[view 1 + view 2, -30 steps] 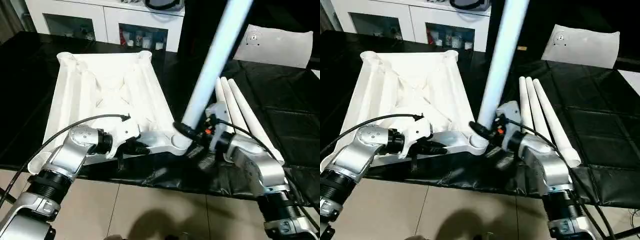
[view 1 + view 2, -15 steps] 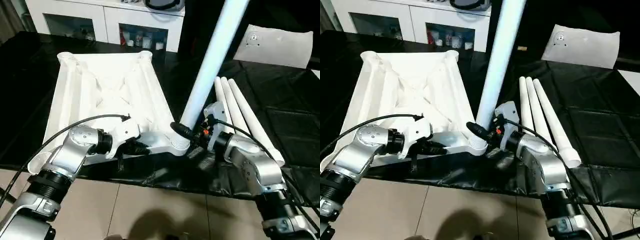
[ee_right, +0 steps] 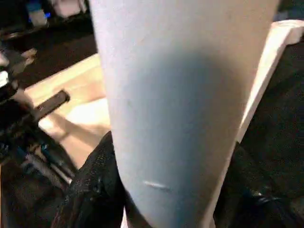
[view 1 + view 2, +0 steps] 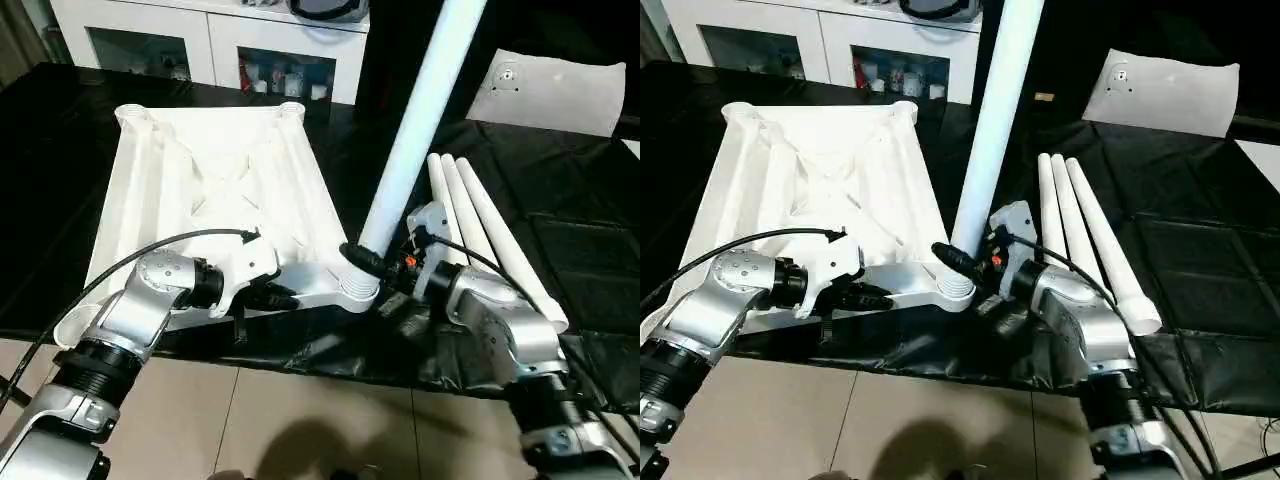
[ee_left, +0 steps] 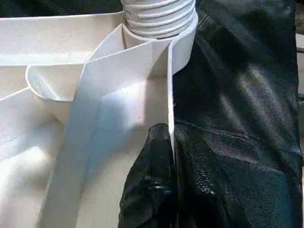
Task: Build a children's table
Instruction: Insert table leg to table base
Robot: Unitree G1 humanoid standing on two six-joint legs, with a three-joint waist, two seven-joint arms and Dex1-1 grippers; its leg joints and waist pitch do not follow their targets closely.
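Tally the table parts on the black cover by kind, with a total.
Tabletop: 1
Leg standing in the near corner socket: 1
Legs lying loose beside it: 3
Total: 5 parts

A home-like room: tiled floor (image 4: 300,410), and at twelve o'clock a white cabinet (image 4: 215,40) holding small bottles.

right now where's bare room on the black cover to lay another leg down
Bare black cover lies right of the three loose legs, below the white slab. A narrower strip runs between the tabletop and those legs. The near corner is crowded: the right gripper holds the upright leg in its socket, and the left gripper pinches the tabletop's edge.
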